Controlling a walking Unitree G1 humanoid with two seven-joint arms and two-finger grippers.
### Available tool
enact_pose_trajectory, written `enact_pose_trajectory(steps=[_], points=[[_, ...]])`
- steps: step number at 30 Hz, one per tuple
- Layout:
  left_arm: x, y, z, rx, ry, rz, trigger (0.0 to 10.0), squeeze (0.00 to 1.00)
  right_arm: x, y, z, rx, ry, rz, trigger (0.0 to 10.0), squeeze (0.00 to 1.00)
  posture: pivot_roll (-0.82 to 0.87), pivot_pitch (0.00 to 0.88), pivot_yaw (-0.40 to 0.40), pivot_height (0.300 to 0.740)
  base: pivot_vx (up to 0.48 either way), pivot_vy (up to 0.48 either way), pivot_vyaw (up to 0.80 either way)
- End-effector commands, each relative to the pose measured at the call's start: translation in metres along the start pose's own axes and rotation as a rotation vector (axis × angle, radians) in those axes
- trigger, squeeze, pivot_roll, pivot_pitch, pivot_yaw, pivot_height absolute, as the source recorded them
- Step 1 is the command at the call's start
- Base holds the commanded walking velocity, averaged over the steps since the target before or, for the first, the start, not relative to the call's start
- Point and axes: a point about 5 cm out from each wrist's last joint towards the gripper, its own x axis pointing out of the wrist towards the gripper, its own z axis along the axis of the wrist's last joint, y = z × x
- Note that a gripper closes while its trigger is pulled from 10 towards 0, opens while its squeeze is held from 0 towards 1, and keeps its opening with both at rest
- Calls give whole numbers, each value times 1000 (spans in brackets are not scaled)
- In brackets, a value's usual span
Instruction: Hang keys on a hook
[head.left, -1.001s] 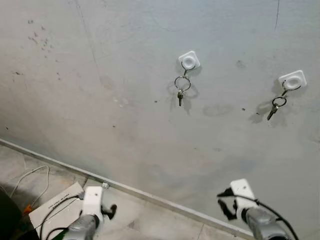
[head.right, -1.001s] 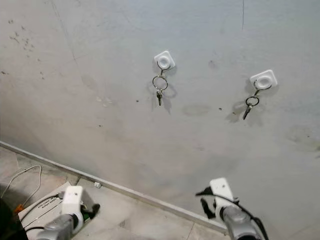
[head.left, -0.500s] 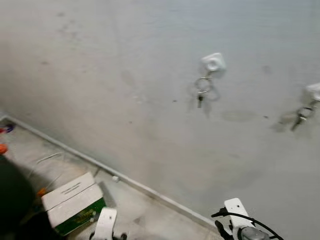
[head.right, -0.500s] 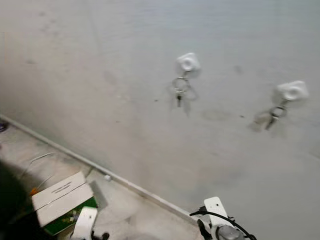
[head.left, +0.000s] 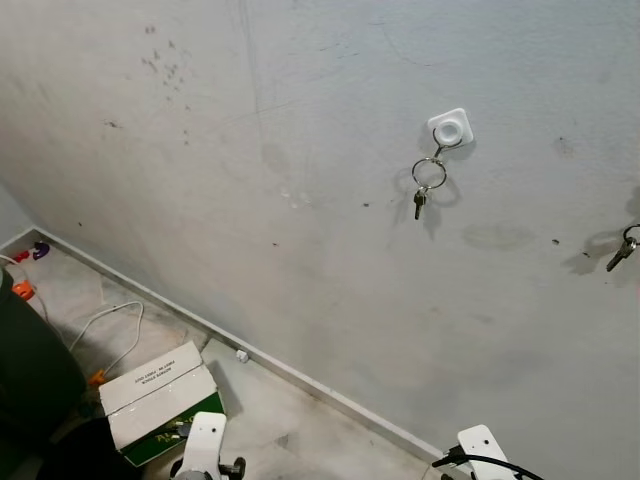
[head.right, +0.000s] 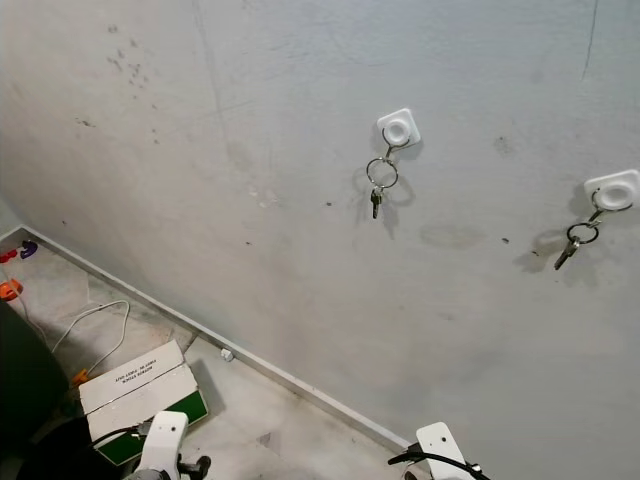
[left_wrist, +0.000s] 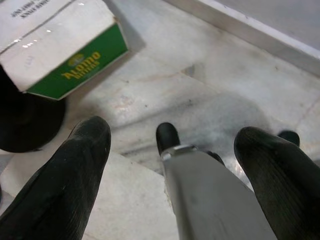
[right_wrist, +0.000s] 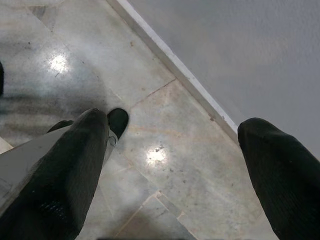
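Observation:
Two white square hooks are stuck on the grey wall. The nearer hook (head.left: 451, 128) carries a key ring with a small key (head.left: 421, 200) hanging straight down. The hook (head.right: 612, 189) farther right holds another ring of keys (head.right: 573, 243). Both my arms hang low, far below the hooks: the left arm (head.left: 205, 445) and the right arm (head.left: 481, 447) at the picture's bottom edge. My left gripper (left_wrist: 174, 135) is open over the marble floor, holding nothing. My right gripper (right_wrist: 175, 125) is open too, over floor tiles beside the wall's foot.
A white and green carton (head.left: 158, 398) lies on the floor at the left, near a white cable (head.left: 112, 335). A pale baseboard (head.left: 300, 376) runs along the wall's foot. A dark bulky object (head.left: 30, 370) stands at the far left, with small orange and red items (head.left: 22, 290) behind it.
The camera has turned left, so hooks and keys sit farther right in the picture. Both arms have sunk lower in view. The keys still hang on their hooks.

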Motion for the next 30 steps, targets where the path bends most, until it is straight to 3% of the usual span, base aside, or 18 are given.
enact_pose_trajectory(steps=[1, 8, 10, 30], points=[[0, 9, 2, -22, -3, 40, 10000, 0, 0, -2, 4, -8, -7, -8, 10000, 0, 22, 0, -6, 740, 0, 0, 0], [1, 13, 10, -30, -17, 66, 10000, 0, 2, -2, 15, -20, -21, -8, 10000, 0, 22, 0, 0, 740, 0, 0, 0], [-2, 18, -3, -30, -10, 73, 10000, 0, 4, -1, 21, -27, -28, -5, 10000, 0, 22, 0, 0, 740, 0, 0, 0], [-3, 22, -3, -16, -14, 76, 10000, 0, 7, 5, 40, -71, -46, 10, 10000, 0, 29, 0, -1, 740, -284, 0, 0]])
